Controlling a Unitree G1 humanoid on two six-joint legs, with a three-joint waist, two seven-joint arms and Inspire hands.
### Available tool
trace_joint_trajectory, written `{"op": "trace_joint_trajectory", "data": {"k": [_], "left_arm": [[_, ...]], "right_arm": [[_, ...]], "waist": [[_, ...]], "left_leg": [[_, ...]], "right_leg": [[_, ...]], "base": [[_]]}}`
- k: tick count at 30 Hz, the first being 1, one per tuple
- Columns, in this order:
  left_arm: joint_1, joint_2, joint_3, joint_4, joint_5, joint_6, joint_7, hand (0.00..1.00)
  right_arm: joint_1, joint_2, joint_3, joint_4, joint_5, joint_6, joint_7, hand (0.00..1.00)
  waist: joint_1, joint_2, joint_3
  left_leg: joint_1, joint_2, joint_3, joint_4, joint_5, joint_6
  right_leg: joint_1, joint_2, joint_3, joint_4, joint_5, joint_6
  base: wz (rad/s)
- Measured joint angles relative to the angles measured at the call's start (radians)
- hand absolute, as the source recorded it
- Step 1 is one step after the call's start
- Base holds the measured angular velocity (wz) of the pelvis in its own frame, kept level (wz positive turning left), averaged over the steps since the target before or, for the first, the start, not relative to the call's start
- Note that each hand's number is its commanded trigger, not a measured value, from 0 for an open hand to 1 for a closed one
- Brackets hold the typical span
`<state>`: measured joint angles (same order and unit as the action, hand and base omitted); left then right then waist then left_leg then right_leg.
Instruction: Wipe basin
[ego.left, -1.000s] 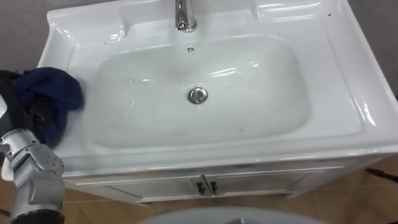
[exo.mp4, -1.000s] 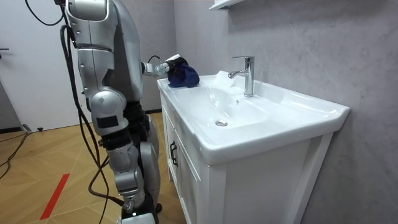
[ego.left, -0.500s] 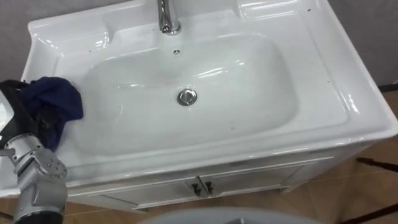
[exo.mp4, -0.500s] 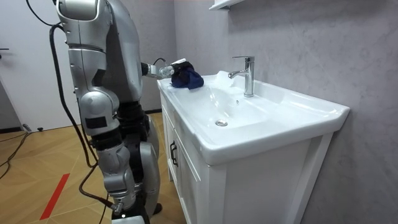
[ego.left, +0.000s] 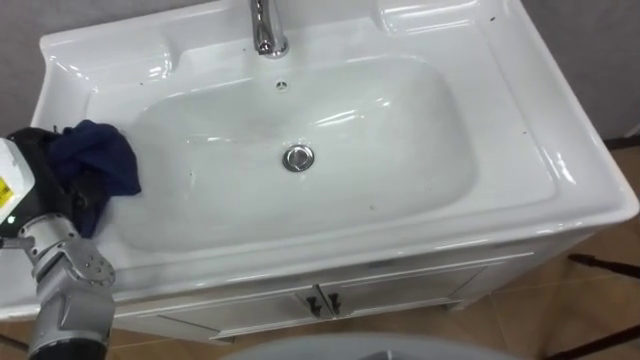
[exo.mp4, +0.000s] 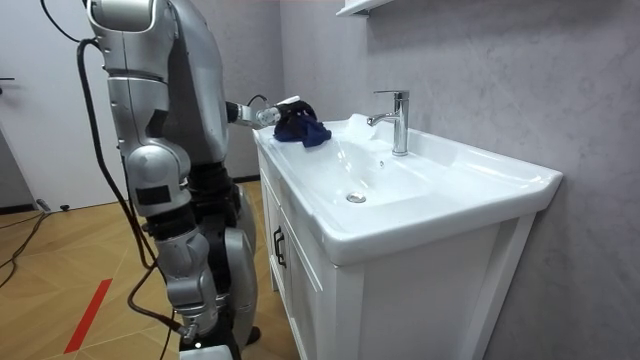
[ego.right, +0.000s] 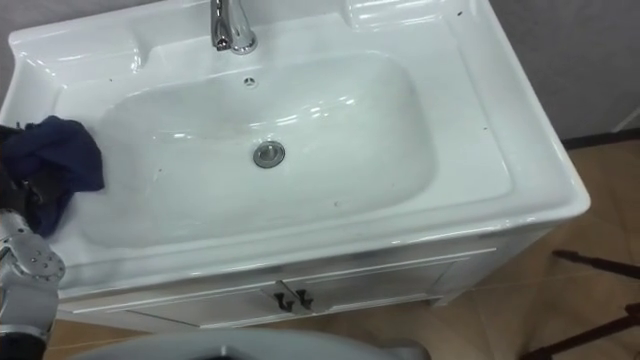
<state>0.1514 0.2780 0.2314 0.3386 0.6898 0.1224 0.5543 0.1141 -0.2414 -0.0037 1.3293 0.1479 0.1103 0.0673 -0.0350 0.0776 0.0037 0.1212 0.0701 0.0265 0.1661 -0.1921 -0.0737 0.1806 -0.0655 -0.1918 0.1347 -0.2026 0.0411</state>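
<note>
Although the dark blue cloth (ego.left: 98, 165) was bunched in the left hand (ego.left: 40, 175), whose fingers were curled round it, the wad sat on the left rim of the white basin (ego.left: 540, 150), at the edge of the bowl and not yet down in it. Wiping looked barely begun. To do the step well, I judged, the hand should carry the cloth down the left slope and press it flat, so that more than one crumpled corner met the porcelain. It should then sweep in overlapping strokes toward the drain (ego.left: 298, 157) and round the foot of the tap (ego.left: 265, 30). A few dark specks in the bowl and on the far rim would want firmer passes. The glaze was glossy and probably slippery, so steady pressure would matter more than speed. The surface around the bowl was white, with moulded ledges at the back, set on a white cabinet (ego.left: 220, 305). In the room view the robot stood in front of this cabinet, on a wood-patterned floor (exo.mp4: 60, 260) marked with a red strip (exo.mp4: 88, 315), beside a grey textured wall (exo.mp4: 480, 80).
</note>
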Motion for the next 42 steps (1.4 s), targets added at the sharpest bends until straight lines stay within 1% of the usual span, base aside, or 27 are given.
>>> {"op": "trace_joint_trajectory", "data": {"k": [3, 4, 9, 17, 21, 25, 28, 34, 39, 42], "left_arm": [[0.0, 0.0, 0.0, 0.001, 0.0, 0.0, -0.007, 0.0], [0.0, 0.0, 0.0, 0.002, 0.0, 0.0, -0.014, 0.0], [0.0, 0.0, 0.0, 0.002, -0.001, 0.0, -0.017, 0.0], [-0.004, 0.0, 0.001, 0.015, -0.011, -0.001, -0.02, 0.0], [-0.01, 0.0, 0.002, 0.011, -0.011, -0.001, -0.02, 0.0], [-0.018, 0.0, 0.004, -0.014, -0.012, 0.0, -0.02, 0.0], [-0.023, 0.0, 0.011, -0.047, -0.034, 0.0, -0.02, 0.0], [-0.031, 0.0, 0.021, -0.1, -0.033, -0.001, -0.019, 0.0], [-0.033, 0.0, 0.021, -0.183, -0.033, 0.0, -0.016, 0.0], [-0.047, 0.0, 0.021, -0.227, -0.033, -0.003, -0.013, 0.0]], "right_arm": [[0.004, 0.0, 0.0, 0.0, 0.0, 0.0, 0.0, 0.0], [0.005, 0.0, -0.002, 0.0, -0.001, 0.0, 0.0, 0.0], [0.006, 0.0, -0.019, 0.002, -0.001, 0.001, 0.0, 0.0], [0.005, 0.002, -0.019, 0.0, 0.001, 0.001, 0.0, 0.0], [0.005, 0.003, -0.018, 0.0, 0.001, 0.002, -0.005, 0.0], [0.002, 0.003, -0.019, -0.001, -0.001, 0.012, -0.013, 0.0], [0.001, 0.003, -0.019, -0.002, -0.001, 0.012, -0.012, 0.0], [-0.004, 0.003, -0.018, 0.0, 0.033, 0.012, -0.011, 0.0], [-0.005, 0.003, -0.018, 0.0, 0.045, 0.012, -0.012, 0.0], [-0.007, 0.001, -0.018, 0.0, 0.045, 0.01, -0.013, 0.0]], "waist": [[0.0, 0.0, 0.0001], [0.0, 0.001, -0.0016], [0.0, 0.004, -0.0035], [0.0, 0.001, -0.0055], [0.003, 0.002, -0.0062], [0.008, 0.002, -0.0061], [0.013, 0.001, -0.0071], [0.016, 0.002, -0.0082], [0.015, 0.004, -0.0081], [0.016, 0.007, -0.0086]], "left_leg": [[0.009, 0.0, 0.0, 0.0, 0.0, 0.0], [0.011, 0.0, 0.0, 0.0, 0.0, 0.0], [0.012, 0.0, 0.0, 0.0, 0.0, 0.0], [0.013, 0.0, 0.001, 0.0, 0.0, 0.0], [0.013, 0.0, 0.005, 0.0, 0.0, 0.0], [0.011, 0.0, 0.009, 0.0, 0.0, 0.0], [0.007, 0.0, 0.015, 0.0, 0.0, 0.0], [0.005, 0.001, 0.023, -0.001, 0.0, 0.0], [0.002, 0.002, 0.023, 0.001, 0.0, 0.0], [-0.005, 0.002, 0.023, 0.002, 0.0, 0.0]], "right_leg": [[0.011, 0.0, 0.0, -0.001, 0.0, 0.0], [0.012, 0.0, 0.001, -0.001, 0.0, 0.0], [0.012, 0.0, 0.003, -0.001, 0.0, 0.0], [0.012, 0.0, 0.004, 0.001, 0.0, 0.0], [0.01, 0.0, 0.014, 0.0, 0.0, 0.0], [0.007, 0.0, 0.018, -0.001, 0.0, 0.0], [-0.001, 0.0, 0.019, 0.0, 0.0, 0.0], [-0.006, 0.0, 0.024, 0.001, 0.0, 0.0], [-0.009, 0.001, 0.024, 0.001, 0.0, 0.0], [-0.015, 0.001, 0.023, 0.002, 0.001, 0.0]], "base": [[0.0], [0.0], [0.0], [0.0], [-0.02], [0.0], [-0.04], [-0.04], [0.0], [0.0]]}}
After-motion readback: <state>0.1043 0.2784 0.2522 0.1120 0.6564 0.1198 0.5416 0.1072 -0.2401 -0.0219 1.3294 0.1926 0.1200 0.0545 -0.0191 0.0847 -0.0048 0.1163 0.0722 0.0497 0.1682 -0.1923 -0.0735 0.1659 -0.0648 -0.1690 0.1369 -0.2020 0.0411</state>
